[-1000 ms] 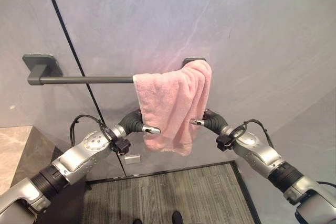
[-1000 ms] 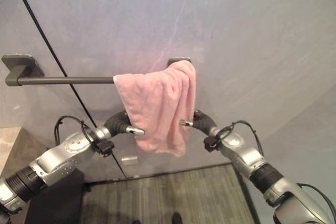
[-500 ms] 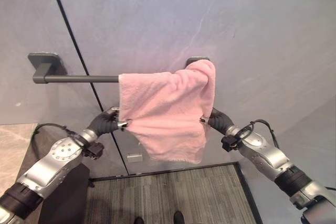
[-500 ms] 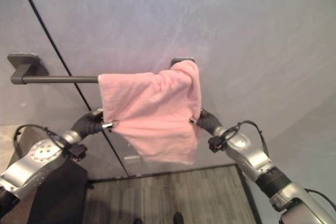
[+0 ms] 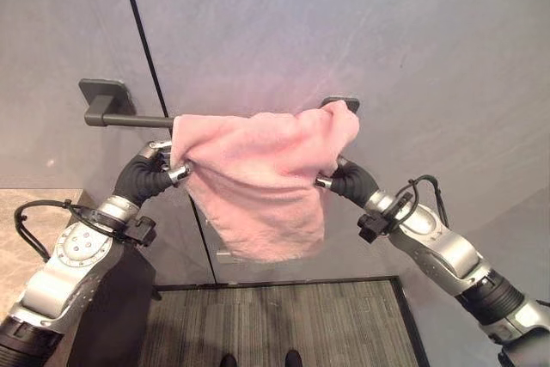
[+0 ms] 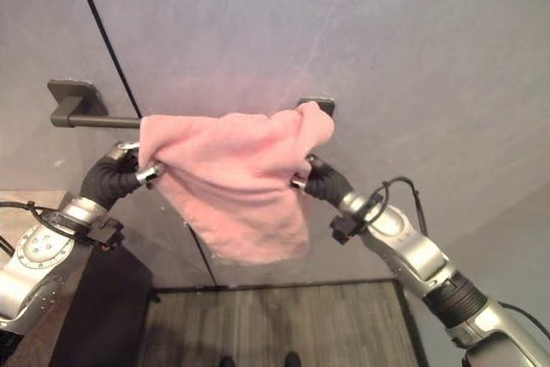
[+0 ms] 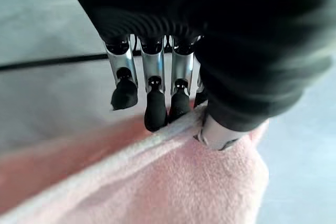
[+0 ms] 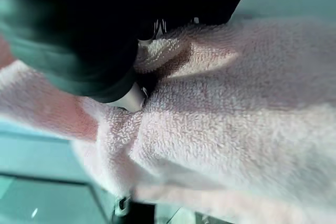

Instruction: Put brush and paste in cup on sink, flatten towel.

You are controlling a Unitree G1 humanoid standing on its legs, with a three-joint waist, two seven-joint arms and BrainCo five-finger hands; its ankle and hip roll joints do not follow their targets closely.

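Both hands, left hand (image 5: 153, 175) and right hand (image 5: 342, 182), pinch the pink towel (image 5: 258, 178) in their fingers on the rail (image 5: 129, 119), partly spread, lower edge uneven; flattening looks unfinished.

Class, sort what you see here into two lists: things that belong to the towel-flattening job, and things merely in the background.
Belonging to the job:
pink towel
towel bar
left hand
right hand

Just background:
grey wall
floor mat
stone countertop

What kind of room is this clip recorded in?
Most likely a bathroom or washroom mock-up: a pink terry towel hangs over a dark metal wall-mounted towel rail on a grey stone-look panelled wall, with a marble-look counter edge at the left.
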